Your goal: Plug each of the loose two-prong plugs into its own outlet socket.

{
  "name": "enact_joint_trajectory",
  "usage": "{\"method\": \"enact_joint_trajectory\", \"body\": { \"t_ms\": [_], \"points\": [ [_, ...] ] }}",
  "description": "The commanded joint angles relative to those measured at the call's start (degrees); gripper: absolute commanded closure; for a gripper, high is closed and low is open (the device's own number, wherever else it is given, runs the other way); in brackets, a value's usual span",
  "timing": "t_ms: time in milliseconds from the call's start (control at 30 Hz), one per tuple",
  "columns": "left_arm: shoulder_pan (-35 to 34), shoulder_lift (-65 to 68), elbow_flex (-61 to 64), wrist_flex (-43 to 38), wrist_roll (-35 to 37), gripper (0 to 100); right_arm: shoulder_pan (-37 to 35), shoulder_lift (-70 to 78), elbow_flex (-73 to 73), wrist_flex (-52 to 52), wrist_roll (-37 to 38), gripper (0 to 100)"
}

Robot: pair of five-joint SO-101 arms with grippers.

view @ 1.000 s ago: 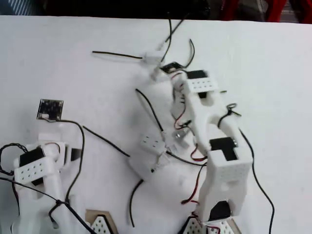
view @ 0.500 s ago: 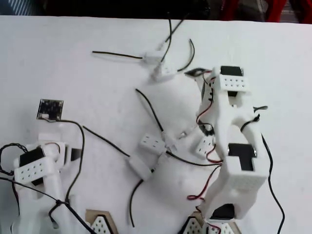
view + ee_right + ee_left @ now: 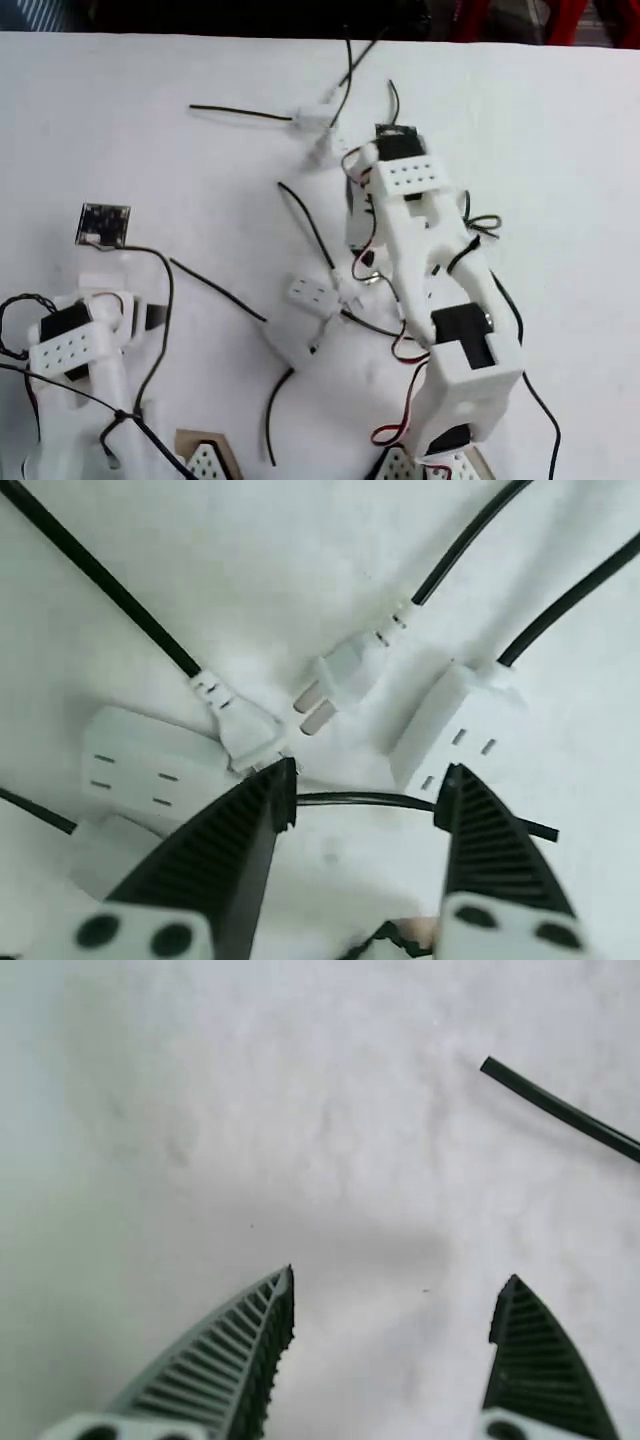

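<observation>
My right gripper (image 3: 367, 775) is open and hangs over the plugs near the table's middle; in the high view its arm (image 3: 400, 180) covers them. Just past its fingertips lie a loose white two-prong plug (image 3: 340, 675) with bare prongs, a second white plug (image 3: 245, 735) on a black cord, and a white outlet block on either side (image 3: 140, 770) (image 3: 450, 725). One outlet block (image 3: 313, 295) shows beside the arm in the high view. My left gripper (image 3: 398, 1280) is open over bare table, with a black cable end (image 3: 560, 1110) beyond it. The left arm (image 3: 75, 345) sits at the near left corner.
More white connectors with black cords (image 3: 312, 120) lie at the far middle. A small black circuit board (image 3: 103, 223) lies at the left. Another white block (image 3: 290, 345) sits near the front centre. Black cords cross the white table (image 3: 560, 120).
The right arm swung out to the right, then came back left and now stands over the middle plugs. The left arm has not moved.
</observation>
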Motion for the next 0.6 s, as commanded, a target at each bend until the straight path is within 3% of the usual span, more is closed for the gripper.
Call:
{"method": "enact_joint_trajectory", "body": {
  "t_ms": [0,233,567],
  "points": [
    [-0.2,-2.0,-0.4,-1.0,0.5,69,0.0,0.4,-1.1,-2.4,-4.7,77.0],
    [-0.2,-2.0,-0.4,-1.0,0.5,69,2.1,10.3,-1.4,-9.8,-7.5,88.4],
    [-0.2,-2.0,-0.4,-1.0,0.4,69,4.3,14.6,-1.5,-10.5,-6.5,92.3]
  ]
}}
